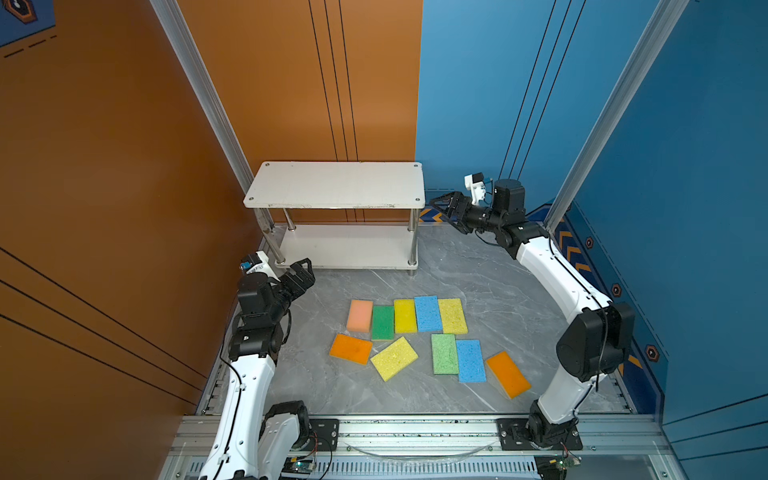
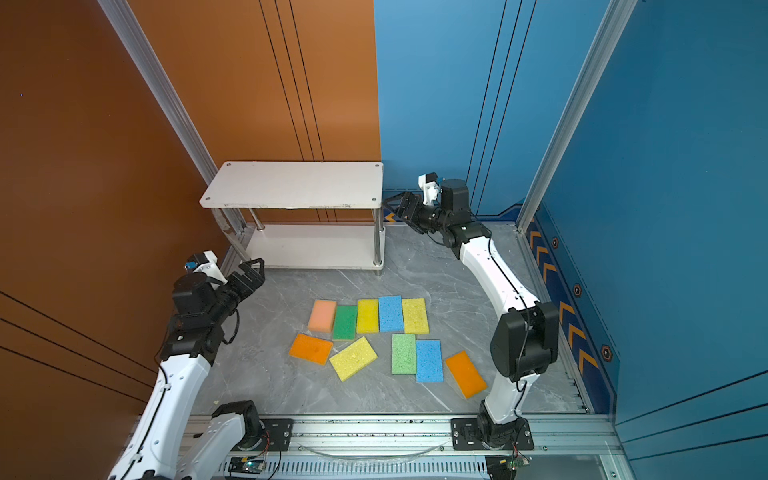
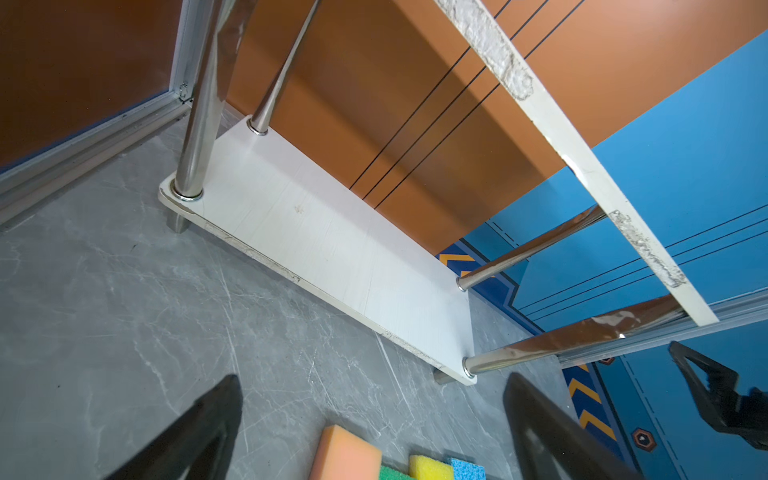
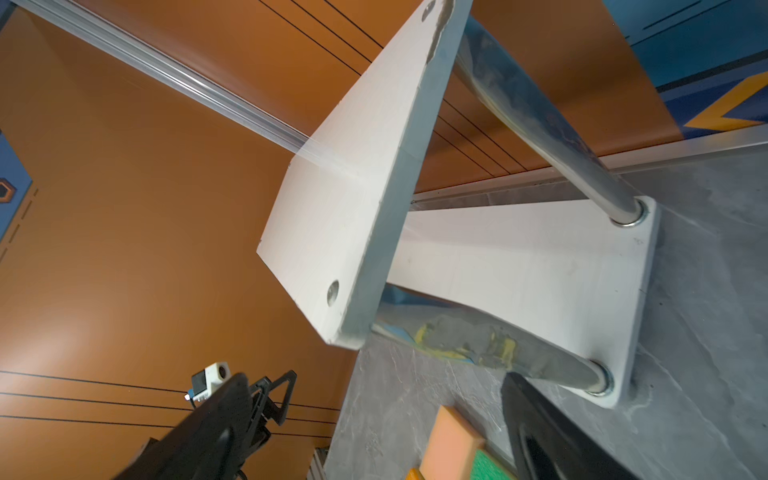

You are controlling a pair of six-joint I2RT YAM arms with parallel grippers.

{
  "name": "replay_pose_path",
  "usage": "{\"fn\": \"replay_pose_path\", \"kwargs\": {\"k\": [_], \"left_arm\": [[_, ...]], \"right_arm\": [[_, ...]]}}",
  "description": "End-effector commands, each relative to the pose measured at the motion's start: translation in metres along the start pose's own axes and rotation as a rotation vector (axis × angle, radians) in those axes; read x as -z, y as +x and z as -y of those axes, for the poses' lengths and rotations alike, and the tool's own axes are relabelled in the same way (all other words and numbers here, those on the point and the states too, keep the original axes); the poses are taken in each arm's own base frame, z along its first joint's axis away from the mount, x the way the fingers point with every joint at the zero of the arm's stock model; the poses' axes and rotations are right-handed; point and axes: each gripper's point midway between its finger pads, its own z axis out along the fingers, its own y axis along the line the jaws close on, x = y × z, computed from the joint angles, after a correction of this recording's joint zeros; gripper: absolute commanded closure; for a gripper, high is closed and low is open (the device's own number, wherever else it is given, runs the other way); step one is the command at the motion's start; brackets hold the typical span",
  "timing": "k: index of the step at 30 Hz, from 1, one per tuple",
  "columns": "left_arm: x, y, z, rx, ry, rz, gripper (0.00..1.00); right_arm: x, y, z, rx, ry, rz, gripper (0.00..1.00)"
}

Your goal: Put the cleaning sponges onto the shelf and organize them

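nothing is put away yet: all ten sponges (image 1: pixel 428 313) lie flat on the grey table (image 1: pixel 498 291) in front of the bare shelf (image 1: pixel 336 185), and the left gripper (image 1: pixel 308 275) and right gripper (image 1: pixel 441 214) are wide open, holding nothing.

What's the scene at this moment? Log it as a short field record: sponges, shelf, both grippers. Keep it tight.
Sponges: ten flat rectangular porous cleaning sponges, all lying on the grey marble-patterned tabletop
Layout: two loose rows in front of the shelf
Shelf: white two-tier shelf with metal posts, no sponge on either board
Left gripper: open, holding nothing, near the shelf's front left post
Right gripper: open, holding nothing, beside the top board's right end
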Motion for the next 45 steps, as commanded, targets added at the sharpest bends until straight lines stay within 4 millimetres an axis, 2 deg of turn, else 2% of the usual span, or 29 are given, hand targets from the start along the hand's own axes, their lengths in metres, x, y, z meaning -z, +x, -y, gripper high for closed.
{"fn": "replay_pose_path", "kwargs": {"k": [1, 6, 10, 11, 16, 20, 23, 27, 31, 35, 37, 38, 45], "left_arm": [[0.005, -0.005, 0.019, 0.057, 0.127, -0.016, 0.02], [0.006, -0.024, 0.032, 0.169, 0.255, 0.001, 0.02], [0.009, -0.037, 0.048, 0.213, 0.345, 0.003, 0.02], [0.010, -0.039, 0.052, 0.215, 0.363, 0.001, 0.02], [0.016, -0.052, 0.067, 0.231, 0.422, 0.019, 0.02], [0.017, -0.060, 0.074, 0.235, 0.444, 0.027, 0.02], [0.016, -0.063, 0.077, 0.244, 0.456, 0.027, 0.02], [0.017, -0.068, 0.080, 0.243, 0.462, 0.039, 0.02], [0.017, -0.070, 0.082, 0.241, 0.465, 0.041, 0.02], [0.019, -0.071, 0.083, 0.237, 0.466, 0.047, 0.02], [0.020, -0.071, 0.084, 0.232, 0.469, 0.051, 0.02], [0.020, -0.071, 0.084, 0.232, 0.469, 0.051, 0.02], [0.022, -0.072, 0.085, 0.218, 0.472, 0.056, 0.02]], "right_arm": [[-0.013, -0.017, -0.026, -0.010, -0.094, 0.009, 0.09], [-0.035, -0.028, -0.029, -0.046, -0.149, 0.009, 0.18], [-0.047, -0.028, -0.036, -0.033, -0.144, -0.009, 0.24], [-0.056, -0.025, -0.027, -0.043, -0.136, -0.022, 0.26], [-0.065, -0.030, -0.027, -0.064, -0.143, -0.016, 0.40], [-0.070, -0.034, -0.030, -0.083, -0.159, -0.017, 0.55], [-0.070, -0.037, -0.032, -0.095, -0.160, -0.007, 0.63], [-0.066, -0.041, -0.038, -0.098, -0.161, 0.008, 0.71], [-0.058, -0.044, -0.041, -0.118, -0.148, 0.030, 0.83], [-0.045, -0.047, -0.050, -0.122, -0.146, 0.049, 0.86], [-0.043, -0.046, -0.047, -0.136, -0.140, 0.047, 0.87], [-0.029, -0.050, -0.062, -0.123, -0.158, 0.060, 0.87], [0.008, -0.044, -0.059, -0.154, -0.141, 0.047, 0.87]]}}
